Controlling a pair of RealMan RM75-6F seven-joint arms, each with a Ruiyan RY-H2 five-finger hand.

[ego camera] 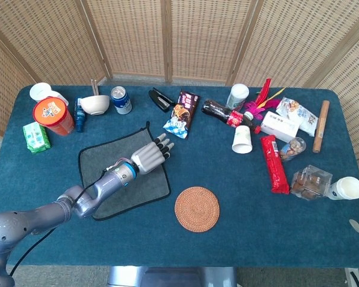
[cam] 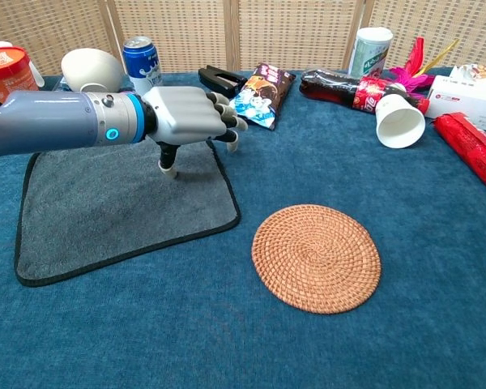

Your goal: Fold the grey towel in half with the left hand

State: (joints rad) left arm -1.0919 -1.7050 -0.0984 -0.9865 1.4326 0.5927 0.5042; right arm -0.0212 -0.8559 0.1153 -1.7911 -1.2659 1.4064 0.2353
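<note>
The grey towel with a black hem lies flat and unfolded on the blue table, left of centre. My left hand hovers palm down over the towel's far right part, near its right edge. Its fingers are spread and extended, the thumb points down toward the cloth, and nothing is held. The right hand is out of both views.
A round woven coaster lies right of the towel. A snack packet, black stapler, blue can and white bowl stand beyond it. Bottle, cups and packets crowd the right side.
</note>
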